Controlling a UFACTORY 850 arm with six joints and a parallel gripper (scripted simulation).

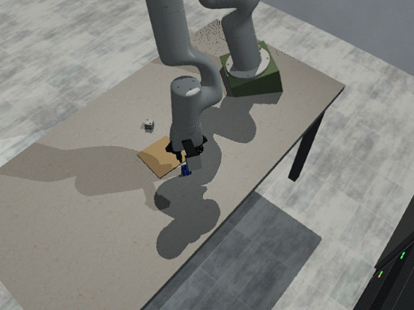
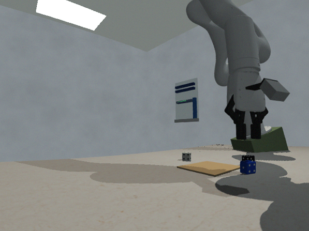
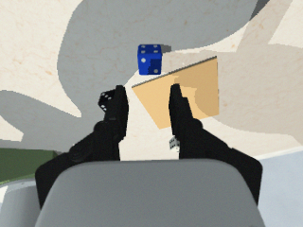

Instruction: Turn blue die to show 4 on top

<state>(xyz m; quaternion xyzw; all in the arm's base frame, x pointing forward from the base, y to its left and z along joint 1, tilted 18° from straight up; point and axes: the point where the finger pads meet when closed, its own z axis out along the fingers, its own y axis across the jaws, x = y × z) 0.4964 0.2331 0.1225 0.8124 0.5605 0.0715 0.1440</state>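
The blue die (image 1: pixel 186 170) lies on the table just off the mat's right corner; it also shows in the exterior view (image 2: pixel 247 167) and in the wrist view (image 3: pixel 150 60). I cannot read its top face for sure. The tan mat (image 1: pixel 160 157) (image 2: pixel 208 168) (image 3: pixel 185 92) lies flat on the table. My gripper (image 2: pixel 248 136) hangs above the mat's edge and the blue die, well clear of both. Its fingers stand partly apart with nothing between them.
A black die (image 2: pixel 248 157) lies on the table right behind the blue one, half hidden by my left finger in the wrist view (image 3: pixel 105 99). A white die (image 1: pixel 148 124) lies off the mat on its far side. The green robot base (image 1: pixel 252 74) stands at the back.
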